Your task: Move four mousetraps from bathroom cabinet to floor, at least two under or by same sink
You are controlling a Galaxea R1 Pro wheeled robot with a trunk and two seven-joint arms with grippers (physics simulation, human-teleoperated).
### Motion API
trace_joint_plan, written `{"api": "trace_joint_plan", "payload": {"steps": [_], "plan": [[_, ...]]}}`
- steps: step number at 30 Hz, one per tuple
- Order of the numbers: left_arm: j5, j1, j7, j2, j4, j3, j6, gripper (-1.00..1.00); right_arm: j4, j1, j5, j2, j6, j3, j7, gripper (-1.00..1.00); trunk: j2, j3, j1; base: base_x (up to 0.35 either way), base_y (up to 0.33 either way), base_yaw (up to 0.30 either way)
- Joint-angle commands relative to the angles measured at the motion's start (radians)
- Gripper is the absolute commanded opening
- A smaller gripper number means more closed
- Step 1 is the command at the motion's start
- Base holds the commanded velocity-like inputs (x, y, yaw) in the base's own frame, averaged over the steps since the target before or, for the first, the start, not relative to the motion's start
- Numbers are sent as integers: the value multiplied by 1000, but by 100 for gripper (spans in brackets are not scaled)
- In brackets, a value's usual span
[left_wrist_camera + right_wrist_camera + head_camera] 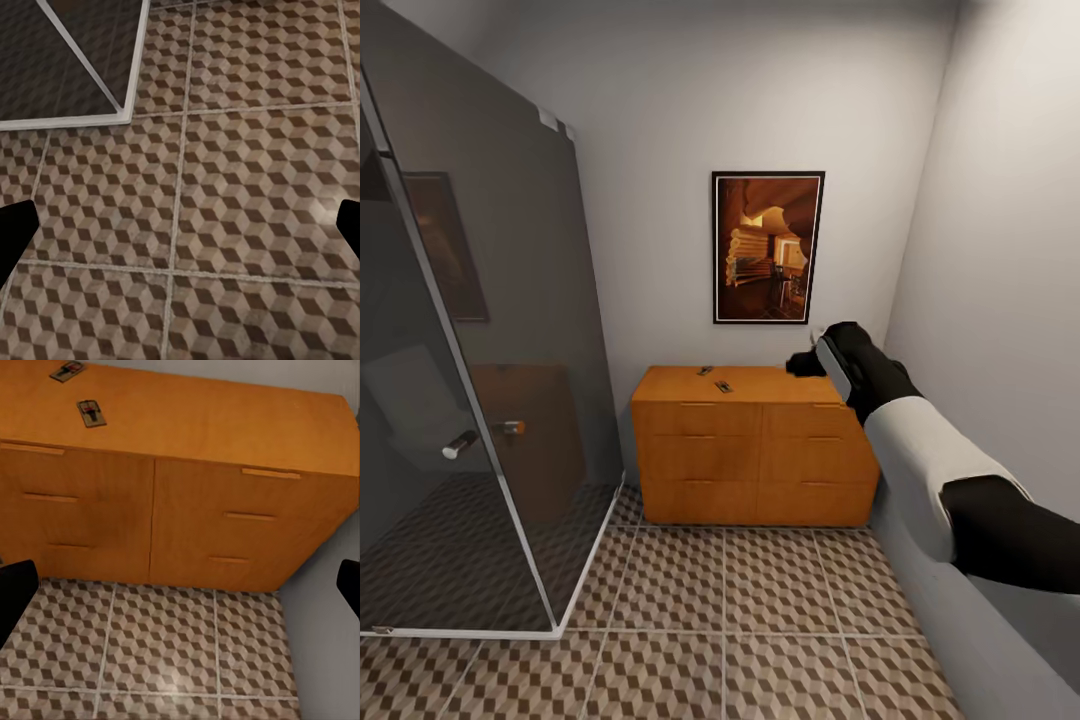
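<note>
Two mousetraps lie flat on the cabinet top. The nearer mousetrap (91, 412) sits just ahead of my right gripper (180, 585) and off toward my left; the farther mousetrap (67, 370) lies just beyond it, close to the back edge. In the head view they appear as two small dark slabs, one (724, 386) nearer the front edge and one (706, 371) behind it. The nearer one's long axis runs roughly front to back with a slight slant; the farther one lies more crosswise. Other traps I cannot locate.

My right arm is raised at cabinet height, and its gripper (812, 362) hovers over the floor in front of the cabinet, well apart from both traps. Its fingertips stand wide apart at the edges of the wrist view, with nothing between them: open and empty. This is plainly the nearer arm. I judge that the coming reach must travel forward and leftward over the top, then descend.

My left gripper (180, 225) hangs low over the bathroom floor (247, 187), fingers likewise spread wide and empty, near the corner of the shower threshold (127, 97).

The orange wooden cabinet (756, 455) has drawers, all shut, and stands against the back wall beneath a framed picture (767, 247). A glass shower enclosure (480, 350) stands to its left.
</note>
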Motion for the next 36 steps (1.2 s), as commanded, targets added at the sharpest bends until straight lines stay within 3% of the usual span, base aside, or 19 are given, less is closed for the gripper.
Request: {"api": "trace_joint_plan", "payload": {"steps": [1,3,8,29,36], "plan": [[7,-1,2,-1,4,-9,-4,100,11,-10,-7,7,4,4,-8,100,-1,0,1,134,0,0],[7,-1,2,-1,4,-9,0,100,33,-29,-6,30,4,4,-8,100,-1,0,1,217,0,0],[7,-1,1,-2,4,-9,3,100,51,-44,-4,61,2,4,-8,100,-1,0,1,279,0,0],[7,-2,0,-5,4,-9,5,100,86,-49,-9,85,-33,7,-4,100,-1,0,1,329,0,0],[7,-1,0,-6,4,-9,4,100,158,-49,-9,104,-77,7,50,100,-1,0,1,264,0,0]]}}
